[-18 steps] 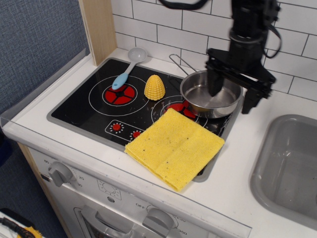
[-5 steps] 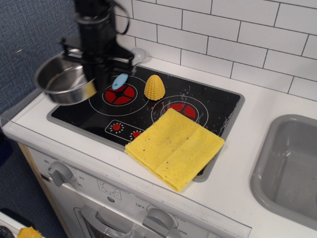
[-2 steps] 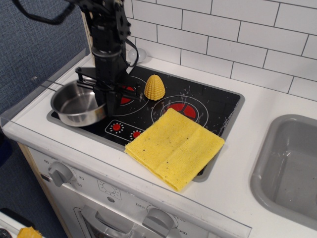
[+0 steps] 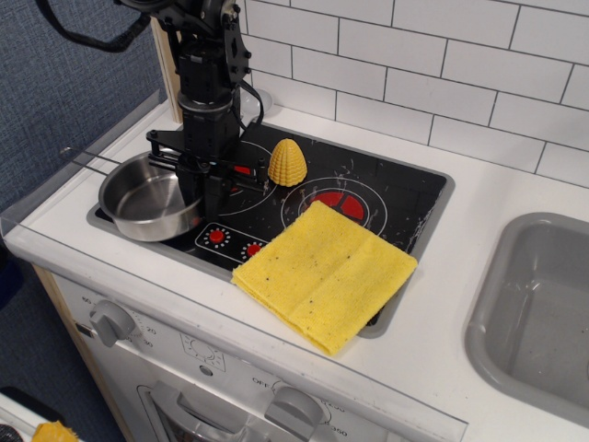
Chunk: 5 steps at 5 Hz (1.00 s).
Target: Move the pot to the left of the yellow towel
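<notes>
The small shiny steel pot (image 4: 147, 198) sits low at the front left corner of the black stovetop (image 4: 396, 198), its thin handle pointing left. It lies left of the yellow towel (image 4: 324, 273), which is flat on the stovetop's front right part. My gripper (image 4: 204, 191) hangs straight down at the pot's right rim. One finger is inside the pot and one outside, and they are closed on the rim. I cannot tell whether the pot's base touches the stove.
A yellow corn cob (image 4: 287, 162) stands on the stove just right of my arm. A grey sink basin (image 4: 543, 304) is at the far right. A tiled wall runs behind, a wooden post and a blue wall stand at the left. Oven knobs (image 4: 112, 320) are below the front edge.
The pot has been carried from the back right burner across to the stove's front left. Over the last half second it came down and slightly right with my gripper.
</notes>
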### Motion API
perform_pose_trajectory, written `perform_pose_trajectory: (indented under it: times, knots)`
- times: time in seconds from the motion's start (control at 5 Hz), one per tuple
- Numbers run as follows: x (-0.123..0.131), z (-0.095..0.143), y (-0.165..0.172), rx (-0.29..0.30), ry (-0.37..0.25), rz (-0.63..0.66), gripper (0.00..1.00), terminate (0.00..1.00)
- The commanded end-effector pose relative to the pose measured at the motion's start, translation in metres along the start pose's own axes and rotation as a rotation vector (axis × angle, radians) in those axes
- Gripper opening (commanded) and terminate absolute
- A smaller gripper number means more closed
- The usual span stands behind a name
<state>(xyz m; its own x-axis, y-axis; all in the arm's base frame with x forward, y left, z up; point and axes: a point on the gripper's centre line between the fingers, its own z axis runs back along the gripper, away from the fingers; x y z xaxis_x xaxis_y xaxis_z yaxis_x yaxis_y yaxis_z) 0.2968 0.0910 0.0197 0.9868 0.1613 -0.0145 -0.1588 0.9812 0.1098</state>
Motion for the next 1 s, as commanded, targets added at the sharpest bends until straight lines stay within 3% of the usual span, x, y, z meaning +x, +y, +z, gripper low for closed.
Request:
perform_pose_trajectory:
  times: [0.0,0.2,0.8]
  knots:
    - [-0.009,0.052,-0.013,-0.025,-0.128,-0.056,1.0,0.0]
    - [-0.014,0.07,-0.014,-0.05,-0.178,-0.094,1.0,0.0]
    - [-0.014,0.072,-0.016,-0.068,-0.161,-0.133,1.0,0.0]
